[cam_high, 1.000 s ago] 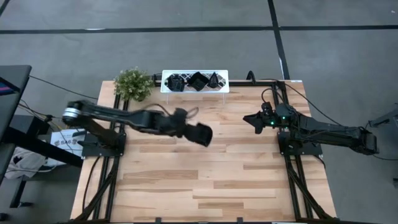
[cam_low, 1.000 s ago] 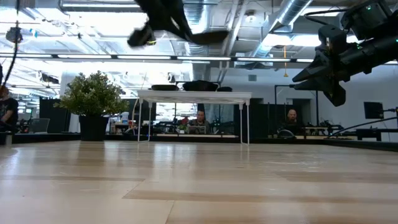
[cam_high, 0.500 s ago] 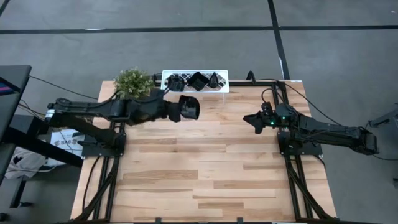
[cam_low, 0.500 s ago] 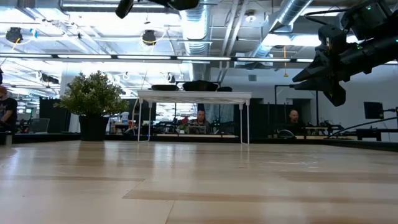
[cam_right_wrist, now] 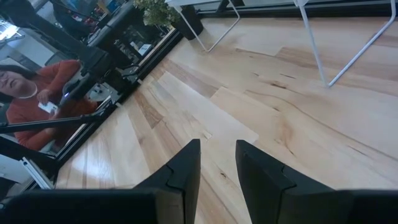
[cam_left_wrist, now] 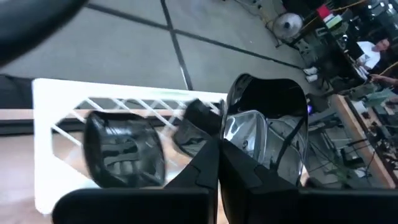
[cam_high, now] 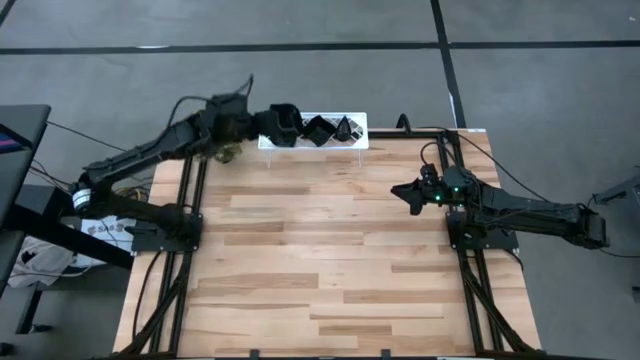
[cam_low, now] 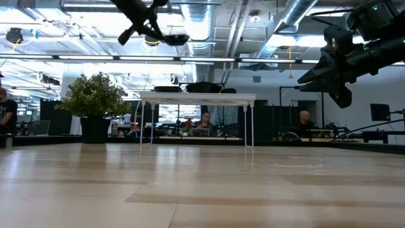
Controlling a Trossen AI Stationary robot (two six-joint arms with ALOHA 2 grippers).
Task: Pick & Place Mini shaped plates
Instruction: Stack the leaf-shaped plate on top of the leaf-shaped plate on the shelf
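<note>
Mini shaped plate | I am holding it clamped in left gripper above white rack | right gripper idling apart over tabletop | I am aiming for level, slow lowering onto the rack.

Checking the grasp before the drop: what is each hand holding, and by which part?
The left hand pinches a glossy black plate by its rim, above the white rack. The right hand is open and holds nothing.
</note>
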